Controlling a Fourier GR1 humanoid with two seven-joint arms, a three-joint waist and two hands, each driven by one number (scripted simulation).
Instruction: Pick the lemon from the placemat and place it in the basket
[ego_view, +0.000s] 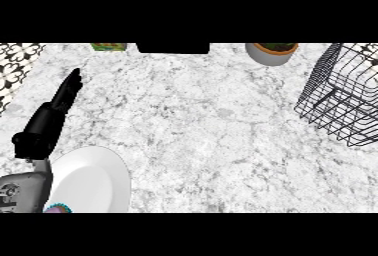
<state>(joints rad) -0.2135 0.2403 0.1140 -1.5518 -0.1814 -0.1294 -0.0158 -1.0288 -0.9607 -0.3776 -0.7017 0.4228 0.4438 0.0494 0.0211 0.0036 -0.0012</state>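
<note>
The head view is filled by a white and grey marbled worktop (214, 140), and a patterned black-and-white surface (15, 65) is seen at its far left edge. Just inside that edge, the left hand (44, 125) is shown with its grey forearm (22, 192) entering from the lower left corner; the fingers (68, 87) are stretched out straight and pressed together, pointing away toward the top of the view, and nothing is held by them. A white plate (92, 182) is seen just beside the forearm, at the lower left, and a small object with a teal and purple rim (57, 208) is partly visible at the plate's lower edge; what it is cannot be told. Along the far edge, a green and yellow item (108, 46) is cut off by the frame, a dark rectangular object (173, 47) is set next to it, and a grey pot with brown contents (272, 52) stands further right. A black wire basket (343, 95) is placed at the right edge, well apart from the hand. The lemon and the placemat are not shown in this view, so their position cannot be told. The right hand is not seen either.
</note>
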